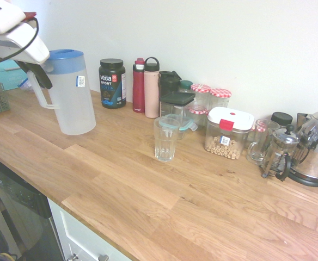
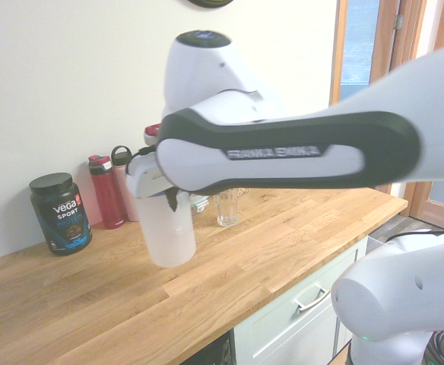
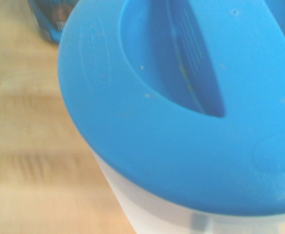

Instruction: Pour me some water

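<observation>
Gripper (image 1: 39, 81) clamped on the handle of the pitcher (image 1: 72, 100), a translucent white jug with a blue lid (image 3: 181, 107). The pitcher looks lifted just clear of the desk (image 1: 148, 206) and near upright, at about 9 o'clock from the empty glass (image 1: 165, 138) in the first exterior view, well apart from it. The water itself is too faint to make out through the frosted wall; presumably inside the pitcher.

Step in hand, as I judge it: set the pitcher down on the desk and let go. To do it well: keep the pitcher level on the way down, open the gripper only once the base rests on the desk, and watch the containers crowded at 12 to 3 o'clock of the glass. The lid may limit flow, so the spout side must face the glass; lid opening direction unclear from the wrist view.

Readable text: black tub (image 1: 112, 82) says "vega SPORT", with "PROTEIN" partly legible below. Arm link in the second exterior view has embossed lettering, blurred. Small sticker on the pitcher (image 1: 80, 81), unreadable. Label on the clear box with the red-and-white lid (image 1: 227, 133), unreadable.
</observation>
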Controlling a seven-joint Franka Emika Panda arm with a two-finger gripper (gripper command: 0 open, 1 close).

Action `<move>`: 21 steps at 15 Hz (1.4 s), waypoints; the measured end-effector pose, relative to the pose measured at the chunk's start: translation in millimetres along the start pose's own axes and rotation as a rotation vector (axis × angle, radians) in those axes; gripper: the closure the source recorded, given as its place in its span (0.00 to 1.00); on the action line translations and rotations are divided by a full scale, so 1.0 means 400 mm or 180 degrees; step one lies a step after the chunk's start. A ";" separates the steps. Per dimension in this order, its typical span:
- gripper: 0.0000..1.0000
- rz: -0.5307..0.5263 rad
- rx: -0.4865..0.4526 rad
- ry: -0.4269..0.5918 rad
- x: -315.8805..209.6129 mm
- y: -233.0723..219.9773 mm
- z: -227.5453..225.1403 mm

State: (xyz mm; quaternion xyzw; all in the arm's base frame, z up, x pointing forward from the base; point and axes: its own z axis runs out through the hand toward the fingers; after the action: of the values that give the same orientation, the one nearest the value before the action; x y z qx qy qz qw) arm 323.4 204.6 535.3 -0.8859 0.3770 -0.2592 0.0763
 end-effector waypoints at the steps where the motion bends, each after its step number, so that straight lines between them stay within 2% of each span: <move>1: 1.00 0.0047 -0.0041 -0.0010 0.018 -0.039 0.040; 4: 1.00 0.0160 -0.0171 -0.0119 0.048 -0.096 0.136; 10: 1.00 0.0251 -0.0235 -0.0220 0.087 -0.124 0.259; 11: 0.00 0.0251 -0.0231 -0.0229 0.095 -0.125 0.261; 21: 0.00 0.0212 -0.0181 -0.0294 0.107 -0.121 0.237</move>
State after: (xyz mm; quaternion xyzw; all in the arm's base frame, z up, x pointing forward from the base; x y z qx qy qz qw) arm 427.7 202.7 487.5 -0.8857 0.4096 -0.2045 0.0771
